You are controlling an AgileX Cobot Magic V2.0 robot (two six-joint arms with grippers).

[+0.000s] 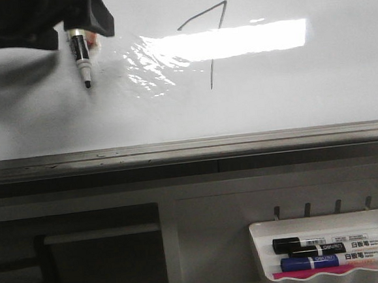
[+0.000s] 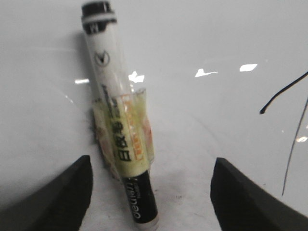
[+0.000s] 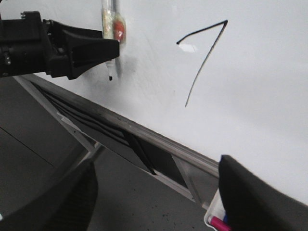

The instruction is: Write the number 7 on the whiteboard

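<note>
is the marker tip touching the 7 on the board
Apart. The front view shows the marker tip well to the left of the number 7, with bare whiteboard between them; the right wrist view shows the same gap.

Whiteboard [image 1: 316, 92] bears a handwritten 7 [image 1: 209, 45]. Tray markers [image 1: 338, 251], at 5 o'clock: print too small to read.

Glossy board, matt grippers

The whiteboard [image 1: 291, 107] gleams smooth, with a wrinkled shiny patch; its bottom edge looks dull grey metal. The marker [image 1: 79, 57] is glossy plastic, tape-wrapped.
</note>
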